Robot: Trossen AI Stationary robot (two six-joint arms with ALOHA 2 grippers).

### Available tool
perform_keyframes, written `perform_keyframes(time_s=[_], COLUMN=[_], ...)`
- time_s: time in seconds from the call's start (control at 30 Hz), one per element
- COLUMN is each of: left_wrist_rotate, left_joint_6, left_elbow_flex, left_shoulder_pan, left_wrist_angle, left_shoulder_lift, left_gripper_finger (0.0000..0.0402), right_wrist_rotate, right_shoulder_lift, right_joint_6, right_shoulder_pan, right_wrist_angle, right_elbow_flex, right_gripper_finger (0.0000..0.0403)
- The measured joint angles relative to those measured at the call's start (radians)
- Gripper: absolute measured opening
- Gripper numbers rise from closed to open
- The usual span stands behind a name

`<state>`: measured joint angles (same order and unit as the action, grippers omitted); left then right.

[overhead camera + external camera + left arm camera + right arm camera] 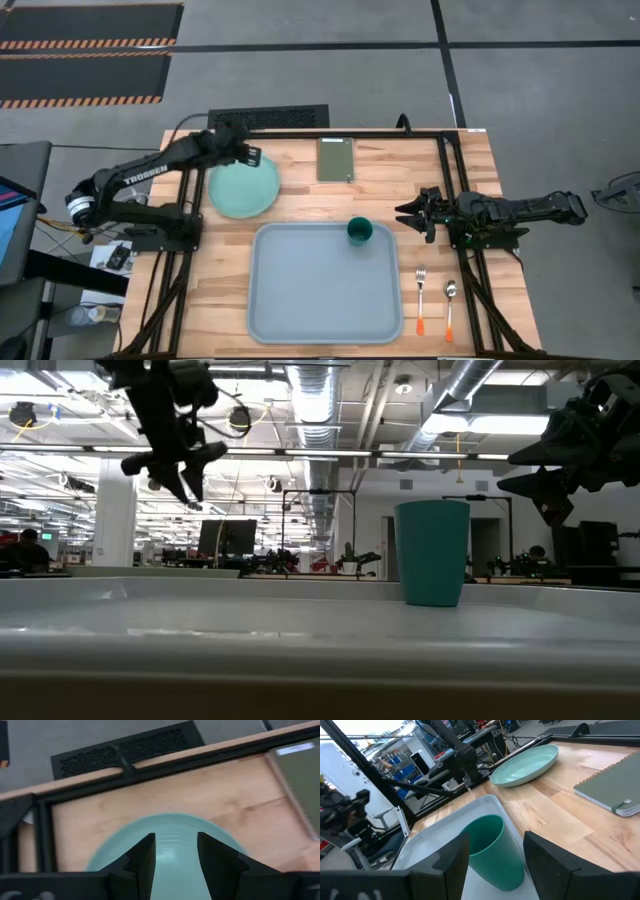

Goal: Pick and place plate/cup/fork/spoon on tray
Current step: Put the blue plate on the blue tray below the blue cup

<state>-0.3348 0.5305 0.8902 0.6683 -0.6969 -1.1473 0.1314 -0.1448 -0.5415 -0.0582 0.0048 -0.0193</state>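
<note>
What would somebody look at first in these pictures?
Probably the big pale tray in the middle of the wooden table, with the little teal cup standing upright in its far right corner. Next, the mint-green plate off the tray's far left corner, with the left claw hovering open above its far edge. The right claw hangs open just right of the cup.
</note>
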Motion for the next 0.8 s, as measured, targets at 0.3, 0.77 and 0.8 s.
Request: perform_keyframes(time_s=[0.3, 0.77, 0.8], left_wrist_rotate=[0.157, 0.060, 0.060], left_joint_6=[-0.143, -0.206, -0.221], left_elbow_flex=[0.000, 0.048, 0.061], left_shoulder_pan=[0.221, 0.244, 0.243], left_wrist_angle=[0.023, 0.056, 0.056], left_shoulder_lift=[-0.088, -0.370, -0.383], left_gripper_finger=[0.0131, 0.0131, 0.0131], right_wrist_rotate=[0.001, 0.011, 0.011], right_shoulder_lift=[0.000, 0.000, 0.000], right_joint_6=[0.000, 0.000, 0.000], right_shoulder_pan=[0.000, 0.000, 0.000], right_wrist_angle=[0.000, 0.000, 0.000], right_elbow_flex=[0.000, 0.000, 0.000], right_gripper_finger=[0.0214, 0.0214, 0.0214])
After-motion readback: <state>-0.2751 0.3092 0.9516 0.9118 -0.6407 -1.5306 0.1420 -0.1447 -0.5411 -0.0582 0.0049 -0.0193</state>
